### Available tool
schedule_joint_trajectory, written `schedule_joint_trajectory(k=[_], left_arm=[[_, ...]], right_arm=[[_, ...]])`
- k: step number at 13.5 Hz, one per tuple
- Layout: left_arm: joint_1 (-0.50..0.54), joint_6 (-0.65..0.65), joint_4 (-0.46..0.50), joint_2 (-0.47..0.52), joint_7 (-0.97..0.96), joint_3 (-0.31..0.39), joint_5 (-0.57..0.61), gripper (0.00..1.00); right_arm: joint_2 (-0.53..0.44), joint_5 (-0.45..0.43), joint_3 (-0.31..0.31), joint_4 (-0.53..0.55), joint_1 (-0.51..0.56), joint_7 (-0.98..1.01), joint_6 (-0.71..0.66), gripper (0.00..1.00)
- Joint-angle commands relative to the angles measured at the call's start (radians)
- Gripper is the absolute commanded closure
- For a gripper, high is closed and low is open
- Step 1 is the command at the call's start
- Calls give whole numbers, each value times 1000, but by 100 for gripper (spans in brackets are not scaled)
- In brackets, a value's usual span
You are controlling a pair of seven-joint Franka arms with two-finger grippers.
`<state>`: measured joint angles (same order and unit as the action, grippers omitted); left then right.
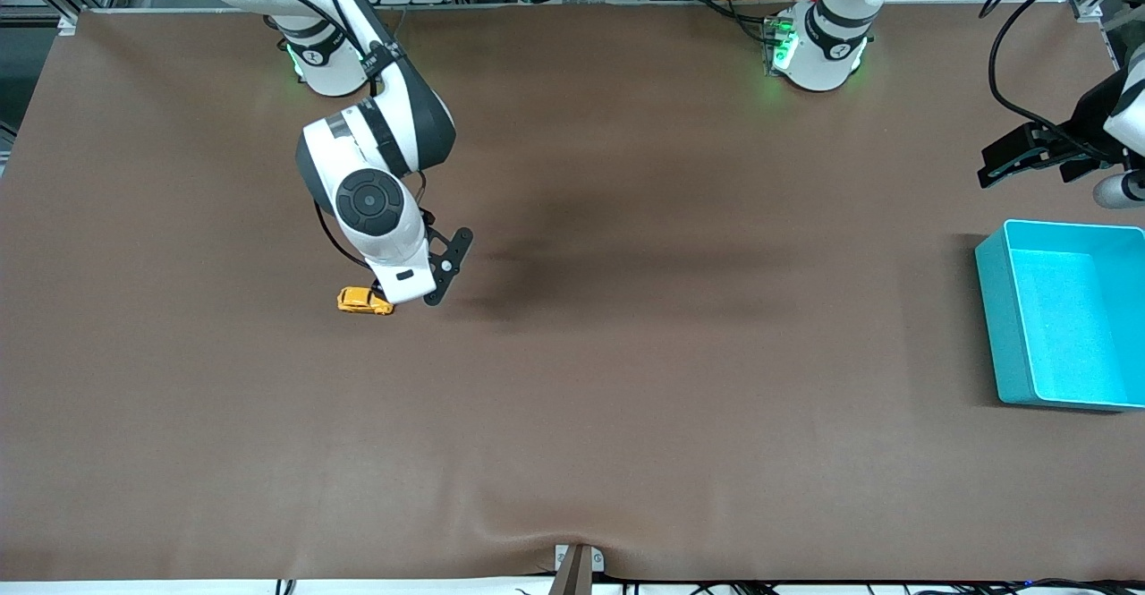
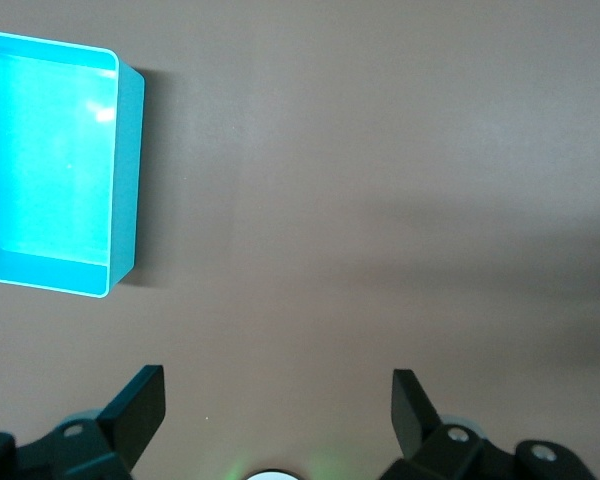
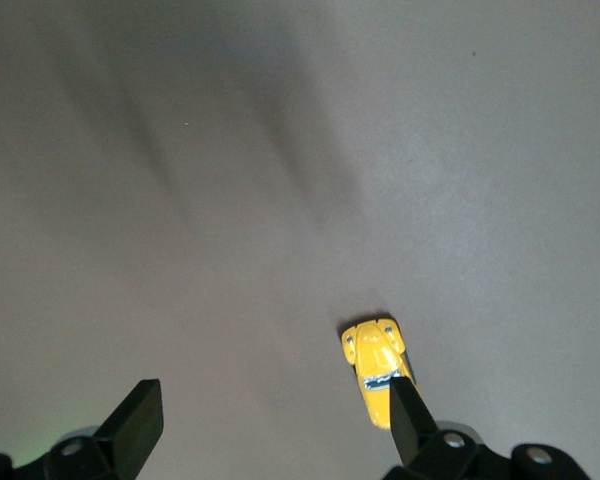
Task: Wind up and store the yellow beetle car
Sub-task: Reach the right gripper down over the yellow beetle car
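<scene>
Jaws spread wide and gripping nothing, the right gripper (image 3: 270, 425) hangs low over the brown tabletop (image 1: 626, 380) at the right arm's end, one of its fingers (image 3: 405, 415) overlapping the tail of the yellow beetle car (image 3: 377, 367) in the right wrist view while the other stands well clear. The toy rests on its wheels on the bare tabletop, seen in the front view as a small orange-yellow shape (image 1: 364, 301) poking out from beneath the arm's white wrist. The car is not between the jaws; it lies off to one side of their centre line, so the step in hand looks like the approach to a first grasp, with neither winding nor storing begun. The next move likely calls for a sideways shift to bring the car between the jaws before they come down around its rounded body, a small target that could skid away if nudged. At the table's other end the left gripper (image 2: 280, 410) waits in the air, jaws likewise apart and empty, over the tabletop beside the turquoise bin (image 1: 988, 259), which holds nothing visible.
</scene>
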<state>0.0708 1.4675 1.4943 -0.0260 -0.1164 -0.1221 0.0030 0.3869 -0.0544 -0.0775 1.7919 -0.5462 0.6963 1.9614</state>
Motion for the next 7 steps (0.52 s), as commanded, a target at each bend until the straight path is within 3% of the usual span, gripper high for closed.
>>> schedule_joint_trajectory(k=[1, 4, 7], left_arm=[[6, -19, 1, 15, 20, 2, -20, 0], [6, -19, 3, 12, 20, 2, -20, 0], [6, -19, 3, 14, 20, 2, -18, 0]], right_arm=[[-51, -15, -10, 143, 28, 145, 127, 0], [-49, -16, -11, 228, 106, 309, 241, 0], [-43, -22, -13, 242, 144, 416, 269, 0]])
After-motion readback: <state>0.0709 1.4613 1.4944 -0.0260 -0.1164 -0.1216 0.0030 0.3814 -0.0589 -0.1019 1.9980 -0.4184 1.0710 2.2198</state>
